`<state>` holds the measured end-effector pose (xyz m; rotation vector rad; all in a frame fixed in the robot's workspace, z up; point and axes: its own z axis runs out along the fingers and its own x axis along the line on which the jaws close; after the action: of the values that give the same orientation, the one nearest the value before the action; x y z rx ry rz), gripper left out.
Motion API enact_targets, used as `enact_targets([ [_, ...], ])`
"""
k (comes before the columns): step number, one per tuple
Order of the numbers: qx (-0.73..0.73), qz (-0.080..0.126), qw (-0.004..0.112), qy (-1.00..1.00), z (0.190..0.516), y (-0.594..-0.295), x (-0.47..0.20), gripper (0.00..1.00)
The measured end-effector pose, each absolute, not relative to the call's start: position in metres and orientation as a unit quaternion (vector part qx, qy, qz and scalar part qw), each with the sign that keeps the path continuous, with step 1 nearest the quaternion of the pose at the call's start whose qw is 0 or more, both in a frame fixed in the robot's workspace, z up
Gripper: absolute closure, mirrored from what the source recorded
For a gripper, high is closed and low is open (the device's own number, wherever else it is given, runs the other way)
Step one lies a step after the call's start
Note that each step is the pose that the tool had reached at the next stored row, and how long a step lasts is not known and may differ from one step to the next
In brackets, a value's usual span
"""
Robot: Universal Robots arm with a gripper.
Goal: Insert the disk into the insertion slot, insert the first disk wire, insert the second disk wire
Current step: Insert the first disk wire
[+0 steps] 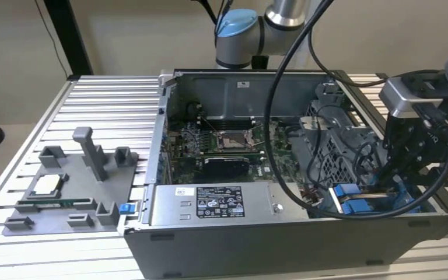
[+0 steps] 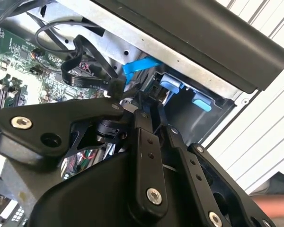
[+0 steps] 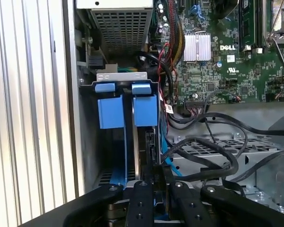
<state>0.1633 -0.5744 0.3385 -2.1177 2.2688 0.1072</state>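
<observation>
Disk (image 3: 144, 111) sat in its insertion slot (image 3: 120, 75), gripper (image 3: 157, 168) pinched shut right beside it (on what, we couldn't tell), so we figured go slow and push straight, no twisting.

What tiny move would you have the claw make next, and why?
I'd guess a slow, short push straight in toward the disk. It already stands in its slot, the claw sits at its end, and a blue wire runs close by the claw's tip. Whether the wire's plug is seated is hidden.
</observation>
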Motion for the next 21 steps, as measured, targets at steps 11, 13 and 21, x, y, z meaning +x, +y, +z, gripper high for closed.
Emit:
enact_targets([
  [11, -0.694, 0.033, 0.021, 0.719, 0.33, -0.574, 0.163, 1.0],
  [13, -0.694, 0.035, 0.022, 0.719, 0.33, -0.574, 0.163, 0.0],
  [21, -0.694, 0.042, 0.029, 0.718, 0.35, -0.574, 0.163, 0.0],
])
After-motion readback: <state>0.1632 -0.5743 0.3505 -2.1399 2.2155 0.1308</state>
